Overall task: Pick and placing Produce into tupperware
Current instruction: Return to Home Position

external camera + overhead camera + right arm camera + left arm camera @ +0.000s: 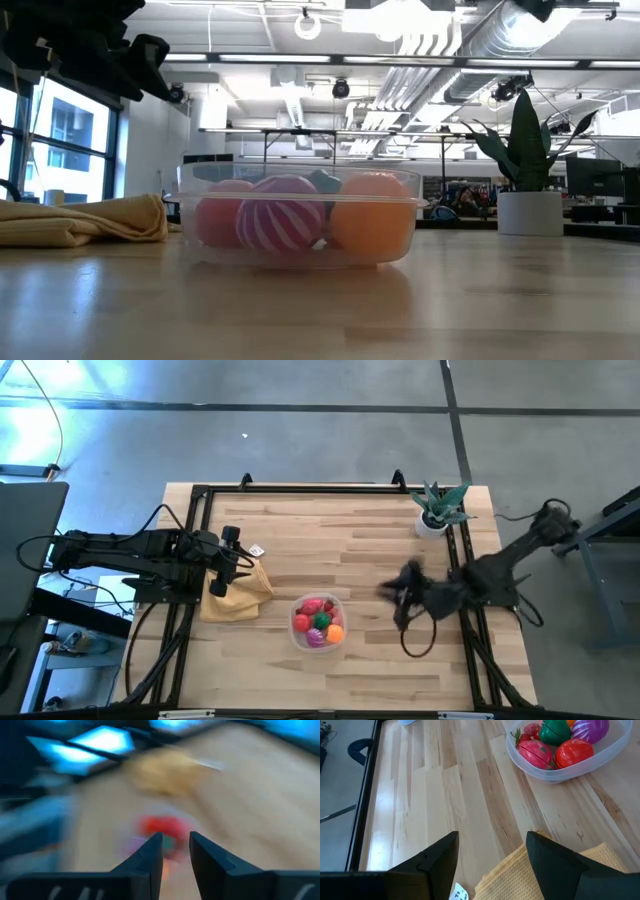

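From above, the tupperware (318,622) sits on the counter (380,540) near its front edge, holding the produce (317,620), a cluster of red, green, magenta and orange pieces. A yellow cloth (238,598) lies just beside the tupperware on the left arm's side. The left gripper (240,560) hangs over the far edge of that cloth. The right gripper (400,596) is near the tupperware on the opposite side, blurred. A potted plant (437,508) stands well beyond the tupperware at the counter's far right corner.

At counter level, a pink piece, a purple striped ball (280,225) and an orange piece (370,215) press against the clear wall.

In the left wrist view, the left gripper's fingers (440,857) stand wide apart and empty above the cloth, with the tupperware ahead of them.

The right wrist view is smeared. The right gripper's fingers (152,855) show only a narrow gap and hold nothing, with a red blur beyond them.
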{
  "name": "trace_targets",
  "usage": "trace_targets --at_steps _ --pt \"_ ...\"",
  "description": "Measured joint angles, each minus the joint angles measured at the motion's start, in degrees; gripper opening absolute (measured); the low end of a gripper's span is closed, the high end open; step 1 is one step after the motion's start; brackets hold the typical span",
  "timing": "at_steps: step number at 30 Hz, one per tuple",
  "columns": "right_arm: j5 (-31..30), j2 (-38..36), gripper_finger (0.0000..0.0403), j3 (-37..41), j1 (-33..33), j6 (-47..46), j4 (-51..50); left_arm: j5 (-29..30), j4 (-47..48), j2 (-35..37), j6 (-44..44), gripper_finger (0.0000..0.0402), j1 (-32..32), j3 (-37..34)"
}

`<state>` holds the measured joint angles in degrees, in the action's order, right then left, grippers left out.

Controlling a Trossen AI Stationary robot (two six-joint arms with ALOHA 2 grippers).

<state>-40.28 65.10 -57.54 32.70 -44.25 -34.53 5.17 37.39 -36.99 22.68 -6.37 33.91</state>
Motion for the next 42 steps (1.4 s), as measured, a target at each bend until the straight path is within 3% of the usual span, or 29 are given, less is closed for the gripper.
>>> trace_targets --at_steps 4,6,8,15,18,24,31,35,42 --pt "25.09 -1.03 0.0084 13.19 -6.22 22.94 42.58 0.00 0.01 0.01 0.00 0.0221 0.00 -0.01" --pt "34.84 -1.19 0.0084 15.66 -10.69 30.35 52.67 0.00 0.00 0.02 -0.02 0.0221 0.00 0.00" --pt "39.35 -2.92 0.0084 16.07 -15.91 35.56 52.20 0.02 0.02 0.01 0.00 0.0221 0.00 0.00" --pt "44.63 -15.41 0.0084 10.80 -33.41 41.72 36.98 0.02 -0.01 0.00 0.00 0.0221 0.00 0.00" --pt "43.45 -21.81 0.0084 7.27 -37.03 42.98 30.16 0.00 0.07 0.02 0.00 0.0221 0.00 0.00" --pt "32.98 -32.93 0.0084 5.82 -38.03 43.41 18.96 0.00 0.00 0.02 -0.01 0.0221 0.00 0.00" --pt "21.19 -40.22 0.0083 5.92 -36.91 34.80 6.70 0.01 0.00 0.02 -0.01 0.0221 0.00 0.00" --pt "20.75 -40.52 0.0072 5.93 -36.69 35.86 6.48 0.00 0.00 0.02 -0.01 0.0221 0.00 0.00" --pt "25.61 -45.68 0.0006 5.92 -36.69 38.70 6.09 0.01 0.02 0.02 -0.01 0.0221 0.00 0.00"
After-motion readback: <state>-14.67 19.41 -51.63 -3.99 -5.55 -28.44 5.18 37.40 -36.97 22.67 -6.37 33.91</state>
